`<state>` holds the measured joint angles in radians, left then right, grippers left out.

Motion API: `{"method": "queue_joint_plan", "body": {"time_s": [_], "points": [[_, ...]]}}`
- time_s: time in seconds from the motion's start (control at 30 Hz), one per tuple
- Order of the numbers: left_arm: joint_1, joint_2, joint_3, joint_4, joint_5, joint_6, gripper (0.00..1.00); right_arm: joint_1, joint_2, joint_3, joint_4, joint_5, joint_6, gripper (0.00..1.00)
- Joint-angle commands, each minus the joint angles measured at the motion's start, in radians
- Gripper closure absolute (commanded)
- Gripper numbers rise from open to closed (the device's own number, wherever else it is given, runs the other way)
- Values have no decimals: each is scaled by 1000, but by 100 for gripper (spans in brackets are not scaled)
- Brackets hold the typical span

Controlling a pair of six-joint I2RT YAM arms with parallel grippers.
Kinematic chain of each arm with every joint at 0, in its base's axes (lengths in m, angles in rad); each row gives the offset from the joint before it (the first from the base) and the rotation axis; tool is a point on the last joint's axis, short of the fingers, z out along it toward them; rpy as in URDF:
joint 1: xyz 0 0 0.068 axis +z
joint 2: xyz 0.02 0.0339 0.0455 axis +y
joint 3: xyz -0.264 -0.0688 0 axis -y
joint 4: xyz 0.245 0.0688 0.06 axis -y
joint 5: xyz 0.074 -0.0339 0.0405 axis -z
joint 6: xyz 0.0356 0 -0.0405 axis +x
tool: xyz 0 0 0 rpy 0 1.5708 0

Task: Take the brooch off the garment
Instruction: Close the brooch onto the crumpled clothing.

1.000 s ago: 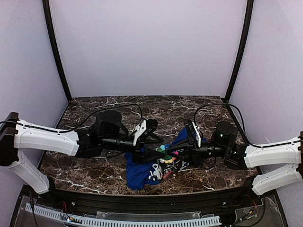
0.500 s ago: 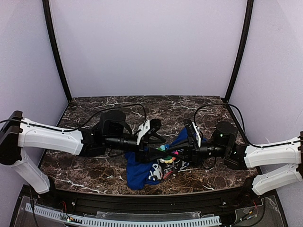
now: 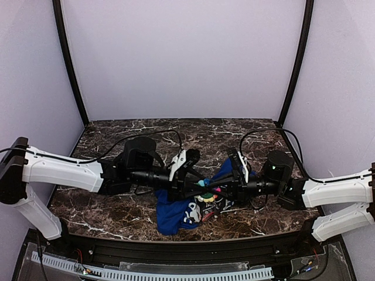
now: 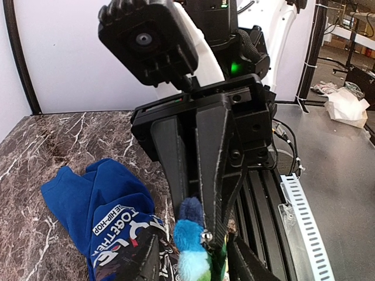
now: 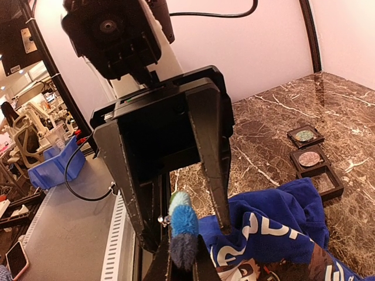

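The brooch (image 3: 203,182) is a small fuzzy pin banded dark blue, cyan, white and green, with a silver pin end. It hangs just above the crumpled blue printed garment (image 3: 173,213). My right gripper (image 5: 182,240) is shut on the brooch (image 5: 184,219) at its dark blue end. My left gripper (image 4: 193,241) faces it tip to tip, its two fingers standing either side of the brooch (image 4: 190,257) with gaps showing. The garment (image 5: 281,228) lies under and beside both grippers. I cannot tell whether the brooch is still pinned to it.
Two small dark square trays (image 5: 304,136) (image 5: 310,159) sit on the marble table (image 3: 105,205) beyond the garment. A black rail (image 3: 187,249) runs along the table's near edge. Both arms stretch low across the middle, meeting above the cloth.
The left arm has shifted right toward the right gripper, and its jaws have narrowed around the brooch. The right gripper has kept still, holding the brooch.
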<state>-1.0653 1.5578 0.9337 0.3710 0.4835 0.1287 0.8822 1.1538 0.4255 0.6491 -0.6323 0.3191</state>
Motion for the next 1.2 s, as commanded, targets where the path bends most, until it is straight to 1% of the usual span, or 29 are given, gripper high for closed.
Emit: {"method": "queue_joint_plan", "body": {"time_s": [0.0,0.33,0.47,0.77,1.0,1.17], "points": [[-1,-4,10,2,40,8,64,-4,-11,1,8,-24,-17,100],[-2,-11,-4,14,71,9,67,-5,-21,-4,11,-36,-18,100],[-1,-11,-5,14,87,12,70,-5,-20,-5,13,-49,-22,100],[-1,-9,-7,18,126,9,80,-5,-21,-7,20,-75,-26,100],[-1,-9,-5,14,131,9,80,-5,-23,-9,21,-79,-28,100],[-1,-3,2,3,133,14,75,-5,-20,-7,23,-79,-28,100]]}}
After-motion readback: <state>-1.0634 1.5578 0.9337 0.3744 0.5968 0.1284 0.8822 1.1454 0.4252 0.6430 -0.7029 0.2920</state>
